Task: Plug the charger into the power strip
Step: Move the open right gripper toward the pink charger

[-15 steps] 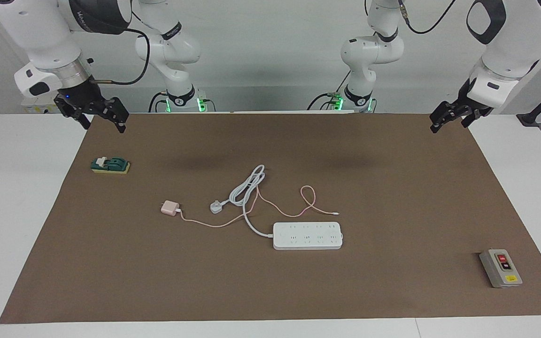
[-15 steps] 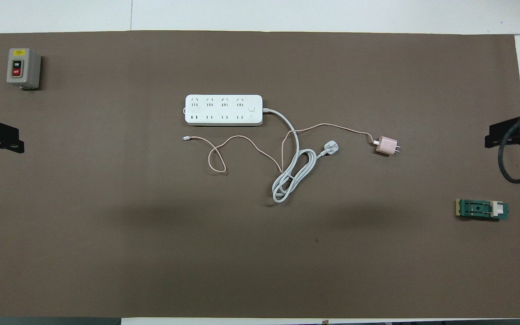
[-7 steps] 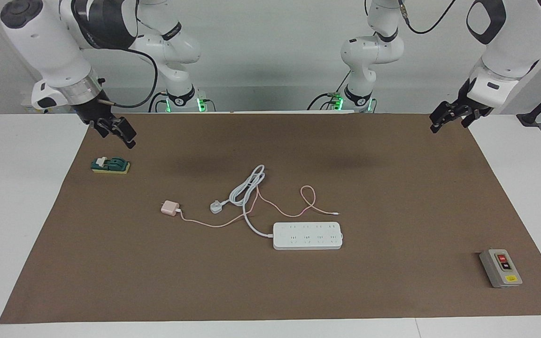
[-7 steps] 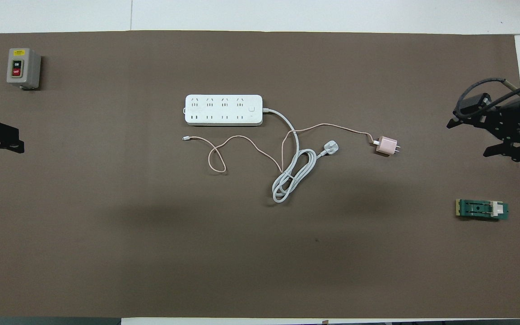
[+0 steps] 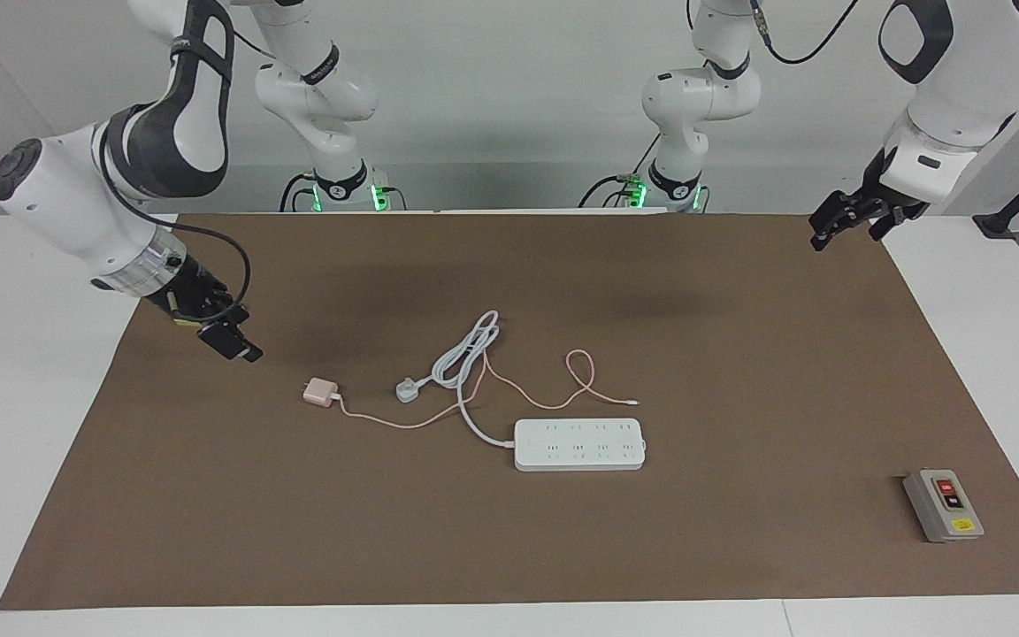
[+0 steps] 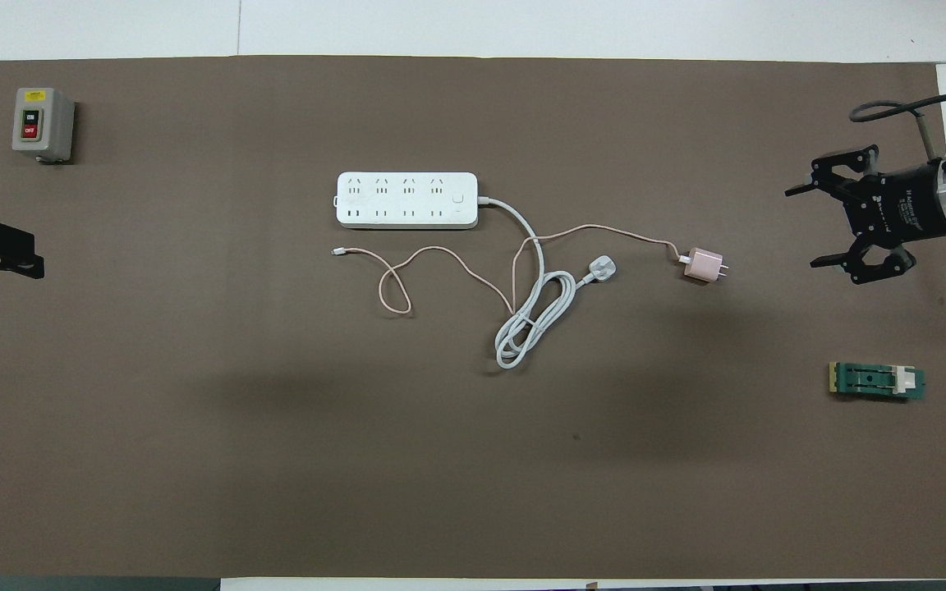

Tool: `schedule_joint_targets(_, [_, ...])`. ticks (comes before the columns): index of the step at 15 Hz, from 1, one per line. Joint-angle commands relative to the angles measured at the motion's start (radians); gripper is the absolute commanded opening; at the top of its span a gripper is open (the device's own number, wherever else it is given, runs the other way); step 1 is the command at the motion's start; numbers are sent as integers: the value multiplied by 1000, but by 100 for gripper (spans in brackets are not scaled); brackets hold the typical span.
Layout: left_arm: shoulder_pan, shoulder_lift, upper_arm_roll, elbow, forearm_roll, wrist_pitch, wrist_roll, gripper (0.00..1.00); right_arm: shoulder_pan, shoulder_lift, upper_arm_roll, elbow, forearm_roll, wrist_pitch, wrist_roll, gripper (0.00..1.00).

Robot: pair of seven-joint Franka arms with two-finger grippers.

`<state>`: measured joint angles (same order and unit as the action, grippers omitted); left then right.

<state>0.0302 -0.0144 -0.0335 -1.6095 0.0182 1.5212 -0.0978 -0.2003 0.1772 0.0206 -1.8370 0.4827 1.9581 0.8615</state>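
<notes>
The right gripper [image 5: 231,336] hangs well above the brown mat [image 5: 739,354] toward the right arm's end of the table, its fingers [image 6: 824,261] spread wide and holding nothing, as the overhead view shows. It points toward the charger [image 5: 319,390], a small pale pink cube lying on the mat just short of the gripper, with open mat between the two. The charger's thin pink cable [image 5: 563,380] trails toward the middle of the mat, crosses the coiled thick white cord [image 5: 465,358] and ends in a small connector just beside the power strip [image 5: 579,443]. The strip, a long flat white bar with two rows of sockets, lies flat near the mat's centre, farther from the robots than the coil. Its white three-pin plug [image 5: 407,389] rests between the charger and the coil. The left gripper [image 5: 846,219] waits at the mat's edge at the left arm's end; its fingers stand wide open. A grey switch box [image 5: 943,505] with red and black buttons sits at that end, farther from the robots. A small green block [image 6: 877,381] lies at the right arm's end, nearer the robots than the charger.
</notes>
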Motion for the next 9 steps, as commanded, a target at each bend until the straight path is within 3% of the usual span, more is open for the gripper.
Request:
schedule_joint_targets(1, [-3,-21,4,-21,-7,-4,-2,100,-30,-39,9,-135,130,111,31,100])
schedule_joint_targets(4, [-3,-21,4,-21,-7,-4,-2,100,-39,-50,7,-220,264,176,28,100])
schedule_joint_targets(9, [-3,-21,4,-21,-7,-4,-2,100,-114,44,7,-245,468,160,-113,100])
